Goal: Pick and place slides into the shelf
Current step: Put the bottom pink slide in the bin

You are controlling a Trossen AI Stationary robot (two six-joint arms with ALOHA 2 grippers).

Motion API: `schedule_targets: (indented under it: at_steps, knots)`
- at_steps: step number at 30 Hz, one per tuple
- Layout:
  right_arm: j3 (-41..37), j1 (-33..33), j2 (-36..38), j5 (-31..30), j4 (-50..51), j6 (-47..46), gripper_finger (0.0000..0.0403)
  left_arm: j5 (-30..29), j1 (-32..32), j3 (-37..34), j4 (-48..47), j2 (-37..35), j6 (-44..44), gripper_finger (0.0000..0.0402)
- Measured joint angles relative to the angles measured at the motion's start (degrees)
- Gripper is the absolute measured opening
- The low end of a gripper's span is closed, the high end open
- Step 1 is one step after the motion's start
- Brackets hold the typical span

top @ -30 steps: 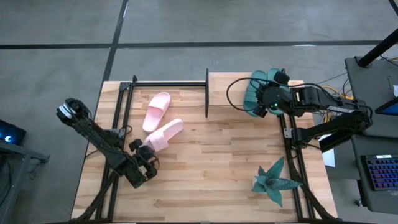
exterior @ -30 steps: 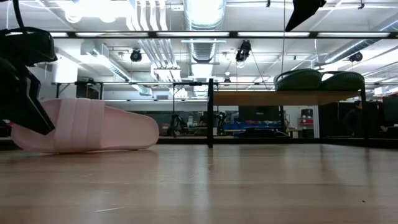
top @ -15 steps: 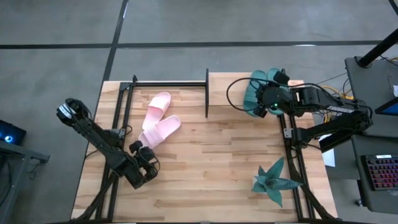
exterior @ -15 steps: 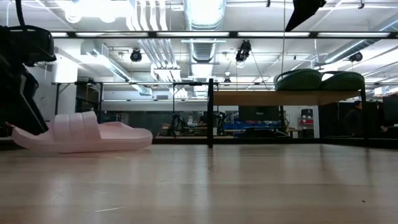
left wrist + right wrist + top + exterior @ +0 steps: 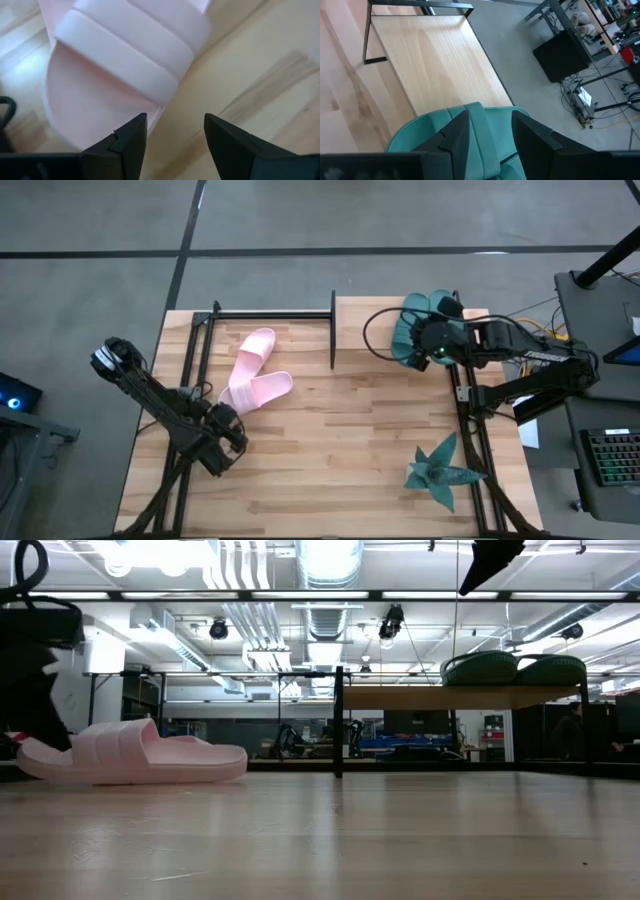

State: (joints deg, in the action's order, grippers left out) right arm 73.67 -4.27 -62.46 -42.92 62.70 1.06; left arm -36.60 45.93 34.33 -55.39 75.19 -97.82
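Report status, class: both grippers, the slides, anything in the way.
Left gripper open, empty, at near pink slide. Right gripper over teal slides on shelf. Second pink slide on table. Nothing blocking.

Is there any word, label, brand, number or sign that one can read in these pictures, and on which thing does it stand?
None can be read.
Pink slides: plain strap, no brand showing.
Teal slides on the shelf: no print showing.
Keyboard beside the table: keys too small to read.
Room behind the table in the low view: any signs there are too small to read.
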Motion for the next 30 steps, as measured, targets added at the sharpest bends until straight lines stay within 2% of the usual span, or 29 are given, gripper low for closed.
schedule_targets:
  at_steps: [14, 21, 26, 30]
  knots:
    - [-3.6, 0.0, 0.0, 0.0, 0.0, 0.5, 0.0134, -1.2, 0.0, -2.7, -0.7, 0.0, -8.0, 0.0182]
    - [-3.7, 0.0, 0.1, -0.1, -0.1, 1.0, 0.013, -11.3, 0.0, -3.8, -0.1, 0.0, -8.4, 0.0182]
    - [-3.7, 0.0, 0.1, -0.1, -0.2, 1.1, 0.0132, -11.9, -0.1, -5.8, 2.8, 0.0, -8.4, 0.0182]
    - [-3.7, 0.0, 0.1, -0.1, -0.3, 1.1, 0.013, -15.4, -0.1, -9.8, 11.1, 0.0, -8.5, 0.0182]
